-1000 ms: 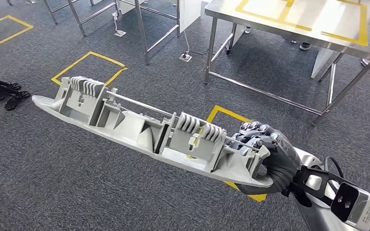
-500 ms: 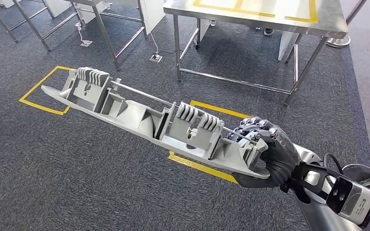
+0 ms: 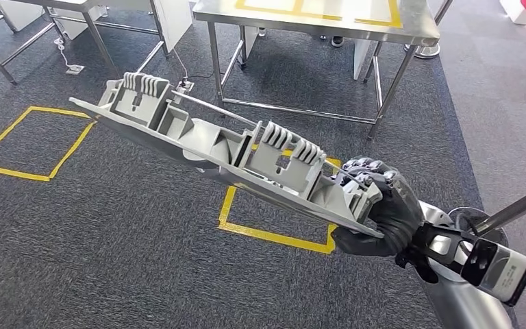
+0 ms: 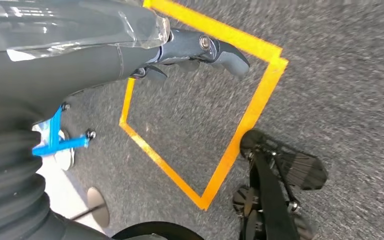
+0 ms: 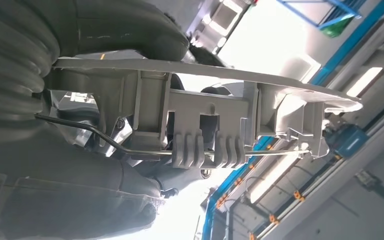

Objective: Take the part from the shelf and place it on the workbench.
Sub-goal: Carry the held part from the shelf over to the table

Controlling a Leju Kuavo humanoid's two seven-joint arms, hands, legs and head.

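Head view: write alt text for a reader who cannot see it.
The robot's right hand grips one end of a long grey plastic part, holding it out above dark carpet marked with yellow tape squares. A steel workbench with yellow tape on its top stands beyond the part.

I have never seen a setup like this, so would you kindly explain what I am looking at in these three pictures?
This is a two-legged humanoid robot with two arms, each ending in a fingered hand. The head view looks forward and down from high on its body. There the right hand grips one end of a long grey plastic part, held out in the air over a carpet floor marked with yellow tape squares. A steel workbench stands ahead. The right wrist view sits close behind that hand, looking along the part. The left wrist view looks down past the left hand, which holds nothing, at the carpet.
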